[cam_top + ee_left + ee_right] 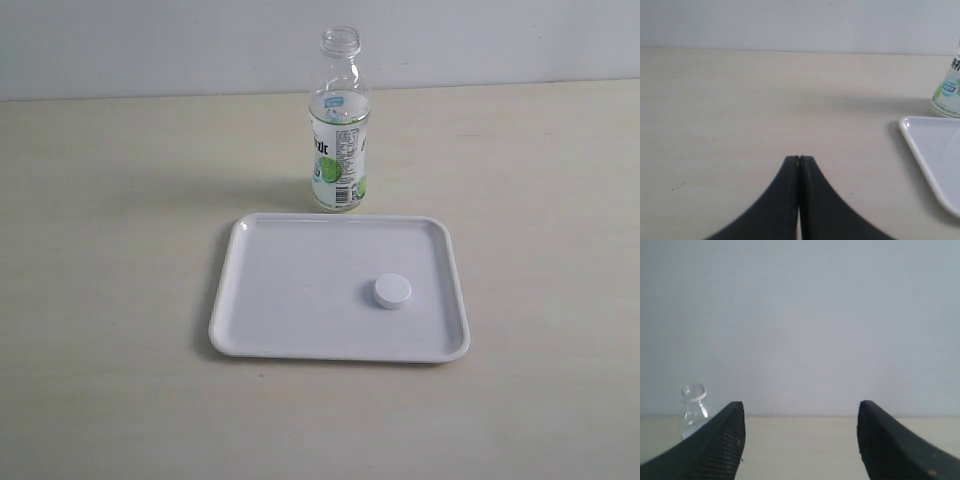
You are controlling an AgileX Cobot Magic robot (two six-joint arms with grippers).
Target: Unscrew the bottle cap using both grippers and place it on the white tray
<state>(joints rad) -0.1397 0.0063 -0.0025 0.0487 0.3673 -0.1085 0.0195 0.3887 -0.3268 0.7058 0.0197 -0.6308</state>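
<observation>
The clear bottle (339,130) with the lime label stands upright and uncapped just behind the white tray (260,300). The white bottle cap (392,291) lies flat on the tray, right of its middle. Neither arm shows in the exterior view. In the left wrist view my left gripper (799,159) is shut with nothing in it, above bare table, with the tray's corner (932,150) and the bottle's base (948,95) off to one side. In the right wrist view my right gripper (801,410) is open and empty, well away from the bottle (692,410).
A pale beige table (110,250) spreads around the tray and bottle. A light grey wall (150,40) stands behind the table's far edge.
</observation>
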